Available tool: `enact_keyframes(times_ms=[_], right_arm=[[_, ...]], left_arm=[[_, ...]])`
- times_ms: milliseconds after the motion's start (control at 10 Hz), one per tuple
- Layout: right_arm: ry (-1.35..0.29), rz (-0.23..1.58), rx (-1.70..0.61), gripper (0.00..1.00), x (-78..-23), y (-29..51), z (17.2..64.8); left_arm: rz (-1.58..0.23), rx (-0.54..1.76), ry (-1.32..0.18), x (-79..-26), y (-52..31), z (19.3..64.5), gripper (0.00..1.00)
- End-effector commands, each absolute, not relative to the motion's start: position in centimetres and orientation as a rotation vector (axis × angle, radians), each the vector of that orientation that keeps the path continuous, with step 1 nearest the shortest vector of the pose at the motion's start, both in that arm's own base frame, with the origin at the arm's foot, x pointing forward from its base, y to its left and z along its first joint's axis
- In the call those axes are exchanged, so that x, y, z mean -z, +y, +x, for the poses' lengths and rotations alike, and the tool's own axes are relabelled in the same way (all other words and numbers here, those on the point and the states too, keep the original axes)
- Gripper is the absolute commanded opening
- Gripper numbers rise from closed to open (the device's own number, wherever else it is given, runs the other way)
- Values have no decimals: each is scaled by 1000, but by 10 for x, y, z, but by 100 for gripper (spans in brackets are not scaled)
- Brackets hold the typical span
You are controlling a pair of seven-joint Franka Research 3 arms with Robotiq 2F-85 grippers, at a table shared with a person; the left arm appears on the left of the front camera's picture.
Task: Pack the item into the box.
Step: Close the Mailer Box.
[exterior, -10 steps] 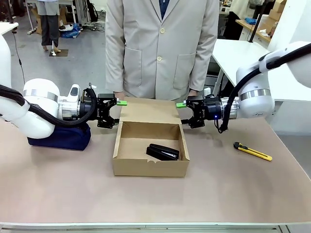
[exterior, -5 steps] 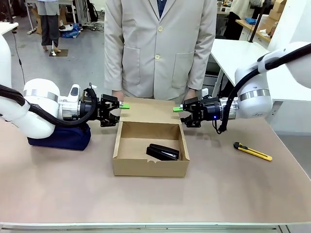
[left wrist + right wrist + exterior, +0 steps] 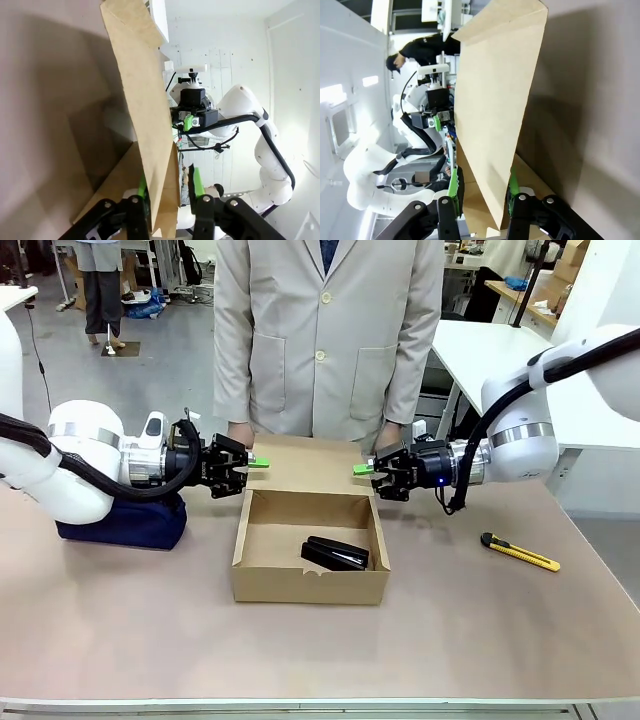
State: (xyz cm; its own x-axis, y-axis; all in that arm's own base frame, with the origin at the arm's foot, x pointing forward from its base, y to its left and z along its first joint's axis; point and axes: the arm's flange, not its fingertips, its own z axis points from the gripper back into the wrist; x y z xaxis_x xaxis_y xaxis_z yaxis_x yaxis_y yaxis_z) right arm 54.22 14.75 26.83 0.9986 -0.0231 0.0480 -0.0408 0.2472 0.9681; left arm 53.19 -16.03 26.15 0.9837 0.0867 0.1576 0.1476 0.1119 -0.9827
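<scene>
The flap (image 3: 310, 468) of the box (image 3: 310, 585) is pinched by the left jaws and right jaws; the stapler (image 3: 335, 554) is seen inside.

**Occlusions about the box (image 3: 310, 585).** Left of it, the navy pouch (image 3: 125, 524) lies partly behind the left arm. Behind it, the person's hands (image 3: 240, 432) are partly masked (fingers indistinct). At its raised flap (image 3: 305, 462), both side edges partly vanish between the fingers of the left gripper (image 3: 168, 182) and right gripper (image 3: 482, 182). Both wrist views crop the flap's lower edge.
</scene>
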Motion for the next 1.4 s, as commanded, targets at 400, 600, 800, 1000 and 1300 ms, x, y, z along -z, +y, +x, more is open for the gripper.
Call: enact_keyframes(times_ms=[400,600,800,1000,1300], right_arm=[[-263,1390,-210,44,-306,145,522],[-345,1411,-276,44,-321,145,507],[-412,1424,-330,44,-332,146,494],[-460,1435,-380,44,-341,146,483],[-426,1416,-361,44,-345,147,490]], left_arm=[[-1496,198,-408,-312,-160,503,40],[-1503,243,-456,-328,-161,492,40],[-1501,276,-488,-340,-162,482,40],[-1506,311,-524,-352,-163,474,40],[-1482,307,-491,-355,-159,482,40]])
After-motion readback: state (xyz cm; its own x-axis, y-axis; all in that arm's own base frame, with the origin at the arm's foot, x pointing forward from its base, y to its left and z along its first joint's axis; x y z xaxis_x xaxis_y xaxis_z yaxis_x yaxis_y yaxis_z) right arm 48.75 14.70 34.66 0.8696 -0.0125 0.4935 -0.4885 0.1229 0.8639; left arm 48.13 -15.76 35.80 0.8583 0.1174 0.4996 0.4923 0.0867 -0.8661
